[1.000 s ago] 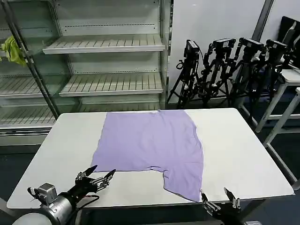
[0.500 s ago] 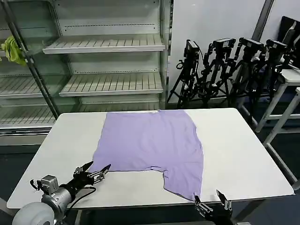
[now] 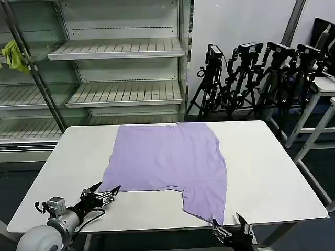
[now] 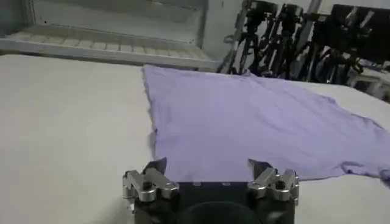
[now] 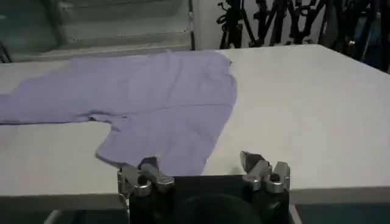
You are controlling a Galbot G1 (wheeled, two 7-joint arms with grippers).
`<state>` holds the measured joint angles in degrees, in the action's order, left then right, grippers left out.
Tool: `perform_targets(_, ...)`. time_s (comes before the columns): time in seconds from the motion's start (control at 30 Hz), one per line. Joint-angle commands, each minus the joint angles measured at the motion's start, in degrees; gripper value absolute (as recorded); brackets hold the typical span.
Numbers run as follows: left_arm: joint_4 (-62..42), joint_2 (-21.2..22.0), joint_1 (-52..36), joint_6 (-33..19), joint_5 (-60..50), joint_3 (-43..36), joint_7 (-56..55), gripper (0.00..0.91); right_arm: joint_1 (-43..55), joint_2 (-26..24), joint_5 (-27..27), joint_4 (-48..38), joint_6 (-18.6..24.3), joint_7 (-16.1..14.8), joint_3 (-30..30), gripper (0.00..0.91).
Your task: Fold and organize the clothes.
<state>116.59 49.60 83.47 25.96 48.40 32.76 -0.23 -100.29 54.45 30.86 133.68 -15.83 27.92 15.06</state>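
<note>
Now the purple T-shirt (image 3: 170, 162) lies flat on the white table (image 3: 272, 172). Near it, the left gripper (image 3: 104, 192) and right gripper (image 3: 230, 226) are wide open, holding nothing.

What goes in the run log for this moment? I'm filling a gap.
lavender T-shirt: flat on white table | left gripper: open, near hem corner | right gripper: open, at table's near edge

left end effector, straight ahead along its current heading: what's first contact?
Most likely the lavender T-shirt. The open left end effector sits low over the white table, aimed at the shirt's near left corner. Height above the fabric is unclear.
</note>
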Motion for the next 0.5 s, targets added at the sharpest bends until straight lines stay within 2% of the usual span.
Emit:
perform_targets(0.03,-1.51,-0.09,-0.65,-0.17,-0.53,-0.05,0.17,0.907,0.79,0.32,-0.93,-1.2,0.01,-0.12,-1.74,0.907)
perform_targets(0.5,-2.0,-0.22,0.18,-0.6,-2.46,-1.24,0.93,0.907,1.5,0.98,-2.13,-2.14,0.18,-0.53,-2.58,0.907)
